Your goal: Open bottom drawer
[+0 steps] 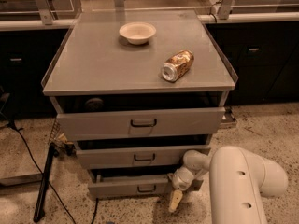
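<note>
The grey cabinet has three drawers. The bottom drawer is the shortest grey front, with a small dark loop handle. It is pulled out a little, with a dark gap above it. My gripper is at the drawer's right end, low by the floor, at the end of my white arm. One pale fingertip points down.
The top drawer and middle drawer also stand slightly out. A white bowl and a tipped can lie on the cabinet top. A dark pole and cables lie on the floor at left. Dark cabinets stand behind.
</note>
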Tool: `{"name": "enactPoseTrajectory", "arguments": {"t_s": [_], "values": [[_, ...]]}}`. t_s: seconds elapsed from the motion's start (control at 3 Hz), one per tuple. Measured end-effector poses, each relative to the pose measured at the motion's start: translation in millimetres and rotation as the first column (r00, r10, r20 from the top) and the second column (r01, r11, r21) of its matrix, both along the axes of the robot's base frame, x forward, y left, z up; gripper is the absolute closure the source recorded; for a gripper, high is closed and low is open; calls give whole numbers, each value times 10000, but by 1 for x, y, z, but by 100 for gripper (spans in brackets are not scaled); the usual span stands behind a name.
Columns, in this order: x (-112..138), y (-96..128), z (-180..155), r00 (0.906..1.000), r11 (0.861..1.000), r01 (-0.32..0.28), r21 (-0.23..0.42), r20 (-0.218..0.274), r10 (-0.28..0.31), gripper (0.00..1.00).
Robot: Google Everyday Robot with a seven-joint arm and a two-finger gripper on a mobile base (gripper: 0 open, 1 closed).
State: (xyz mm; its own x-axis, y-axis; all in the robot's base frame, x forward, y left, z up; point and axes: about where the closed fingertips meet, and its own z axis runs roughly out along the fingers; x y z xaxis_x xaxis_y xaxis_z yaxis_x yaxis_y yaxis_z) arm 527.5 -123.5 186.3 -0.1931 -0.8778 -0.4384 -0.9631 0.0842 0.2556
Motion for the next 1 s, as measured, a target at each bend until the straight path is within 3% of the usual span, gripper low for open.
{"name": "enactPoseTrajectory", "arguments": {"t_s": [0.67,1.0], "values": [[-49,-10,25,9866,9998,-188,90,-1617,201,0],[-71,-18,34,9721,9997,-199,110,-2336,219,0]]}}
